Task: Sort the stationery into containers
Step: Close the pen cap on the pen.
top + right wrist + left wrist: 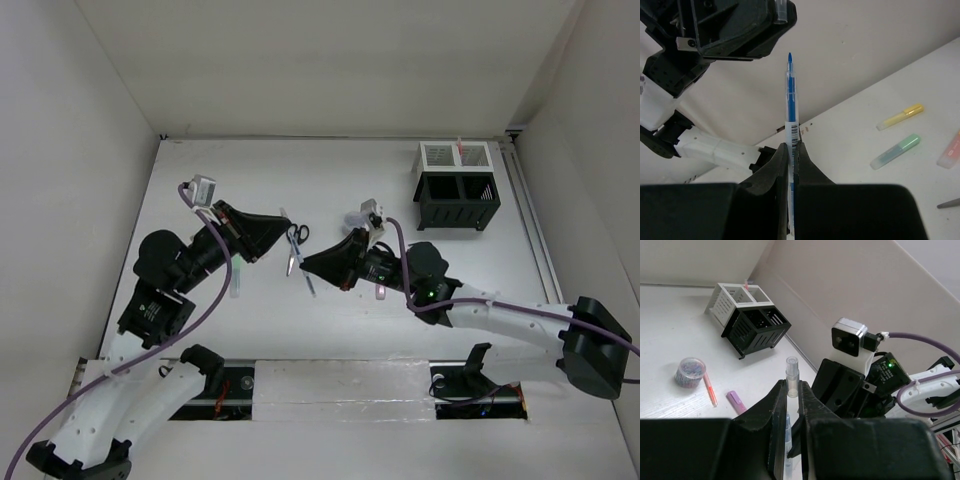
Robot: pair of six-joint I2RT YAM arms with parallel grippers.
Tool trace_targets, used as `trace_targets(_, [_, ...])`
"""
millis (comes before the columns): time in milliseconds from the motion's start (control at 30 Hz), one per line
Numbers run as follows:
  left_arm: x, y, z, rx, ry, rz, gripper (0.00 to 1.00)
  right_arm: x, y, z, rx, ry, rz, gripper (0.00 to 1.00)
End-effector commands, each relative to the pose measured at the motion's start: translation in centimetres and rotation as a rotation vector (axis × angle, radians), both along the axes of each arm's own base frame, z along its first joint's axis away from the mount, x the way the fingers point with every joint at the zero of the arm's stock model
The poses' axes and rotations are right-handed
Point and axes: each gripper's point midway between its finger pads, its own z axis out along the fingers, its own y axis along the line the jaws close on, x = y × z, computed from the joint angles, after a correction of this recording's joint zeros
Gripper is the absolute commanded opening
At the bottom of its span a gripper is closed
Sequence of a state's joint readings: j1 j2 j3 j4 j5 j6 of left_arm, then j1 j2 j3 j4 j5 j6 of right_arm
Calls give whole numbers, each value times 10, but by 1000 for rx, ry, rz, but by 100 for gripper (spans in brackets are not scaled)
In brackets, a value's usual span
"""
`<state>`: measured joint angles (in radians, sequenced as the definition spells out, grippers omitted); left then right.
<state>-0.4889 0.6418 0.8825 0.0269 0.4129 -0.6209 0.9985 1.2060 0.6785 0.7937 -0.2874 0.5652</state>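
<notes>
- Plainly, my left gripper (791, 388) had its jaws pinched on a clear cap (791, 374), which stood up between my fingertips.
- My right gripper (791, 151) had its jaws pressed on a blue pen (790, 107), gripping it near the middle of the barrel with the bare tip pointing up.
- Both of my grippers hung above the middle of the table (350, 180), facing each other. The pen tip was close to the cap but not touching it.
- Black-handled scissors (297, 236) lay on the table right by the gap between my two grippers.
- A yellow highlighter (900, 116) and a green highlighter (896, 150) lay near each other on the table, on my left arm's side.
- A purple highlighter (737, 401) and a thin orange pen (710, 390) lay side by side. A small round jar of clips (690, 371) stood just beside the pen's far end.
- The black organiser (457, 215) sat at the far right of the table, with the white box (437, 160) touching its far side.
- A thin red pen (460, 146) stood in the white box. I could not tell which compartment held it.
- Whatever the black organiser held, I could not make it out.
</notes>
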Motion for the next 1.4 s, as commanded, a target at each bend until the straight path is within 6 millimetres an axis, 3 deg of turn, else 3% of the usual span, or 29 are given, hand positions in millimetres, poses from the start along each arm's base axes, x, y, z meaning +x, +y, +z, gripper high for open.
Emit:
trace_targets(0, [-5, -3, 8, -7, -65, -32, 0, -9, -6, 47, 111, -81, 9, 0])
trace_targets(200, [-3, -4, 0, 7, -56, -31, 0, -8, -6, 49, 108, -90, 6, 0])
trace_targets(633, [-6, -8, 1, 1, -59, -66, 0, 2, -8, 45, 87, -88, -54, 0])
trace_targets(1267, [-17, -11, -14, 28, -103, -124, 0, 8, -6, 68, 117, -107, -79, 0])
trace_targets(1367, [-18, -11, -14, 22, -117, -123, 0, 7, -9, 79, 164, -103, -80, 0])
